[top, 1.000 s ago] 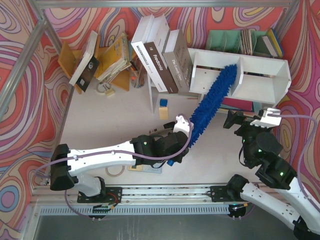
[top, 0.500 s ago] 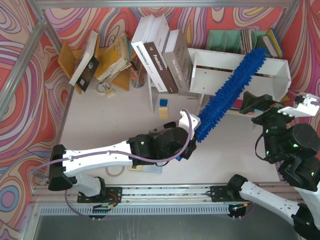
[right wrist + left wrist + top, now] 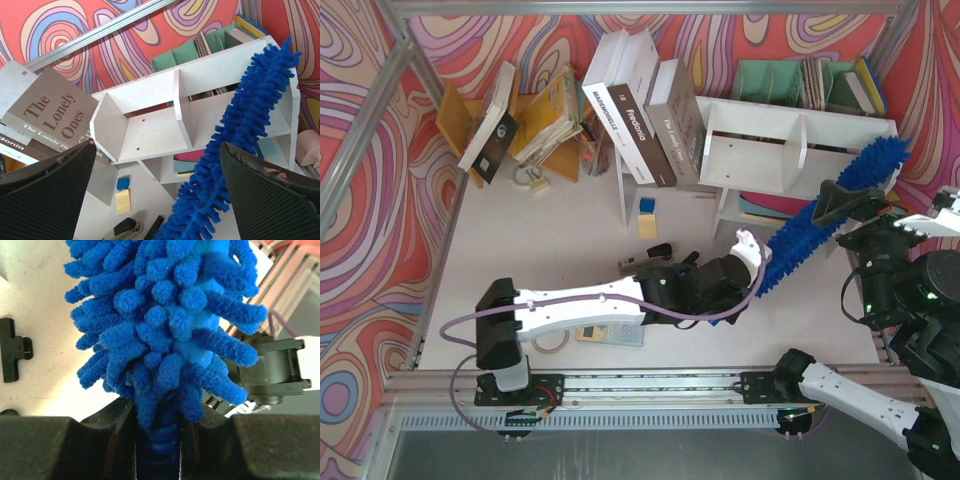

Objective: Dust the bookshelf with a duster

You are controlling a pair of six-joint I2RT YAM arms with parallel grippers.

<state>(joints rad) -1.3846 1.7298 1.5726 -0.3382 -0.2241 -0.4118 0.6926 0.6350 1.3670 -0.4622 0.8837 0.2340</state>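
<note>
My left gripper point(image 3: 752, 262) is shut on the blue handle of the duster point(image 3: 817, 222), whose fluffy blue head slants up and right to the right end of the white bookshelf point(image 3: 750, 150). In the left wrist view the duster point(image 3: 165, 325) fills the frame, its ribbed handle clamped between my fingers point(image 3: 90, 450). My right gripper point(image 3: 855, 200) is open and empty, raised in front of the shelf's right side. In the right wrist view the duster point(image 3: 245, 130) crosses the right cubby of the bookshelf point(image 3: 150, 130).
Large books point(image 3: 640, 105) lean against the shelf's left side. A teal file organiser point(image 3: 810, 85) stands behind it. An orange book rack point(image 3: 525, 120) is at back left. Sticky notes point(image 3: 647, 215), a stapler point(image 3: 125, 227) and a tape roll point(image 3: 550, 342) lie on the table.
My left arm has swung the duster to the right, from the left cubby across the divider to the shelf's right end. My right gripper has risen and drawn right.
</note>
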